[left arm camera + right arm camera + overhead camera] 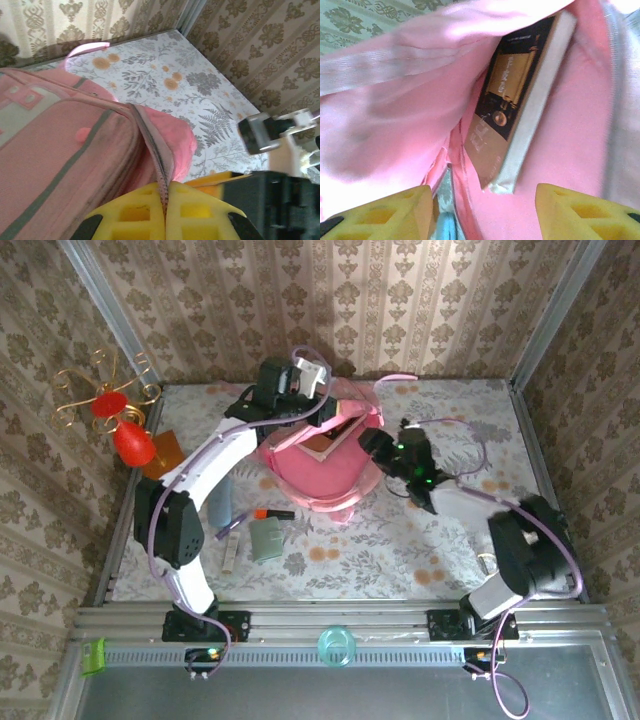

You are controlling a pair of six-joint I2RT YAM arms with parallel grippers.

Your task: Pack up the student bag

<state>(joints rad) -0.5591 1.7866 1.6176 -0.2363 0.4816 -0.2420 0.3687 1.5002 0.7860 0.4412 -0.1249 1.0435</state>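
Half packed at best, to judge by the loose things outside. Found the student bag (318, 475) mid-table, mouth open toward the right arm. Saw the left gripper (164, 210) clamped tight on the zip edge (150, 150), holding the mouth wide. Saw the right gripper (485, 215) inside that mouth, fingers parted and grasping nothing, with a dark book (512, 105) standing against the pink lining just ahead. Called for a firm left pinch and a straight draw-back of the right, clear of lining and book. Spotted on the cloth beside the bag an orange marker (272, 513), a grey-green pad (266, 538), a pale pen (230, 556). Reckoned those awkward for the right arm, with the bag between and the left arm stretched above them.
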